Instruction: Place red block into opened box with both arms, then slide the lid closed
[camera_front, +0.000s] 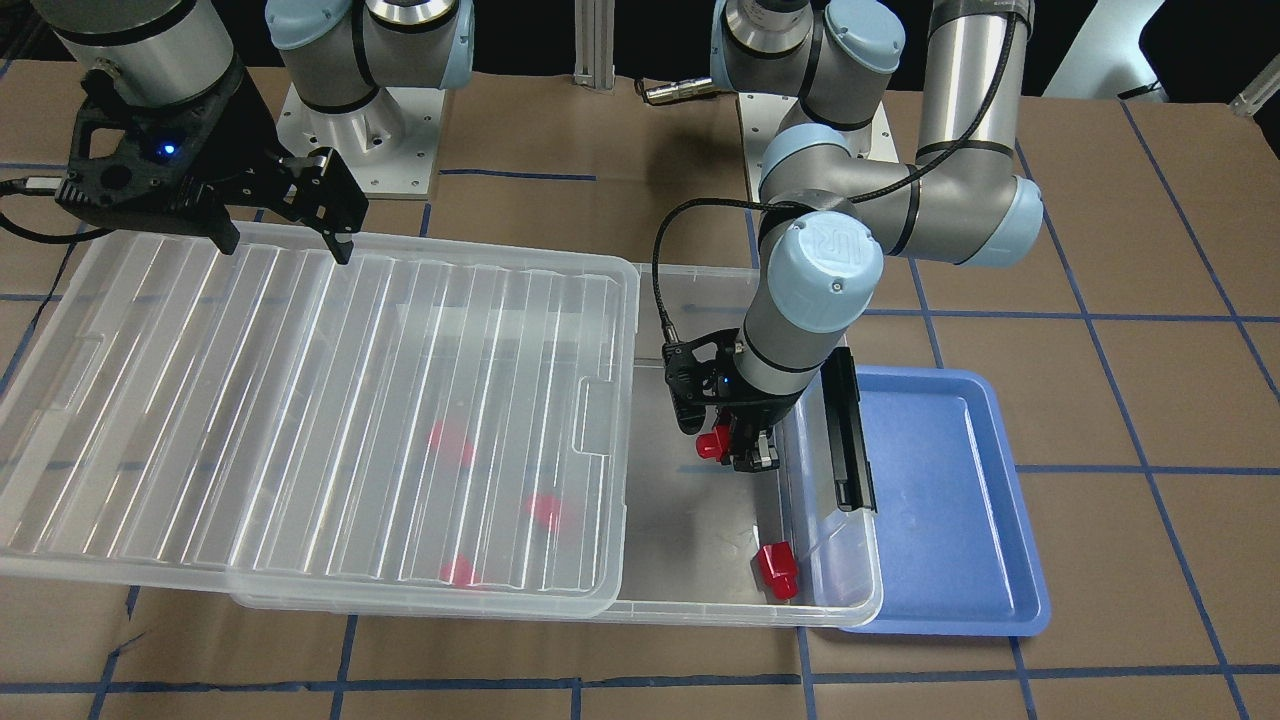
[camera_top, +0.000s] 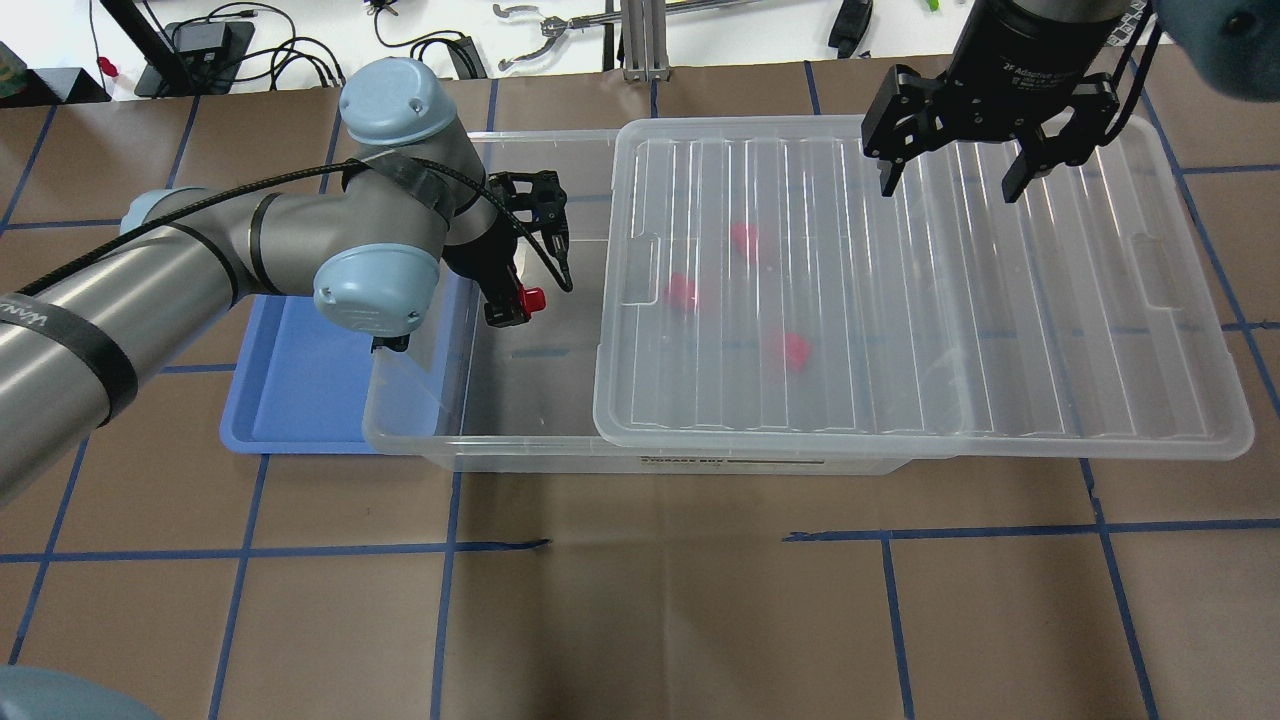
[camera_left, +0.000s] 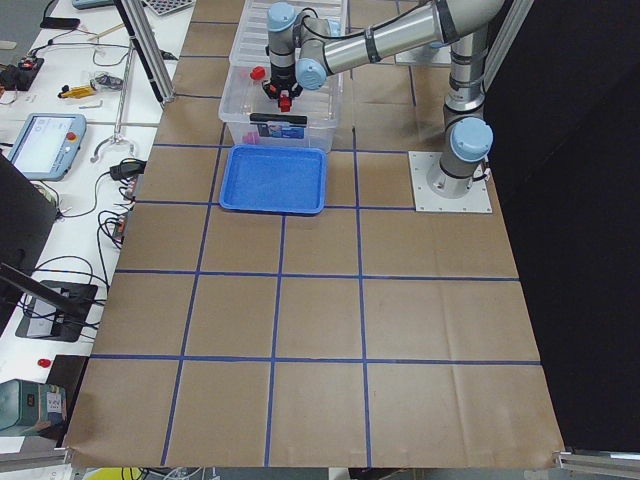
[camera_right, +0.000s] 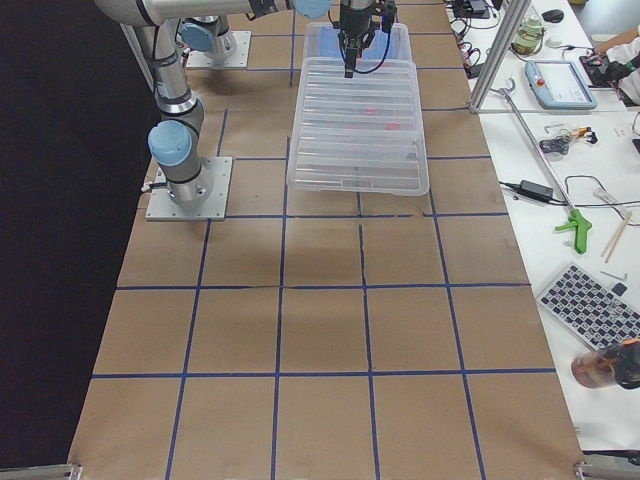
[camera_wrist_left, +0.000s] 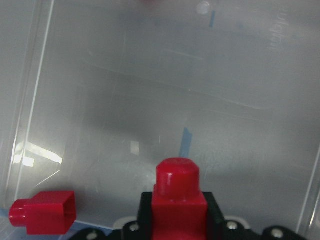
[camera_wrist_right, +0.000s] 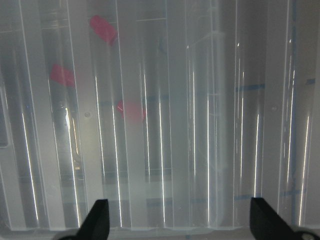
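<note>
Our left gripper (camera_front: 748, 455) reaches down into the uncovered end of the box (camera_front: 700, 603), its jaws clamped on the red block (camera_front: 712, 443). The lid (camera_front: 300, 400) covers the rest of the box and overhangs its other end. Our right gripper (camera_front: 285, 245) hovers above the lid, jaws apart. A second red block (camera_front: 777, 570) lies in the box's uncovered end

Overhead and front-facing cameras face each other across the box (camera_top: 500, 450), side cameras far off, wrist cameras close.
</note>
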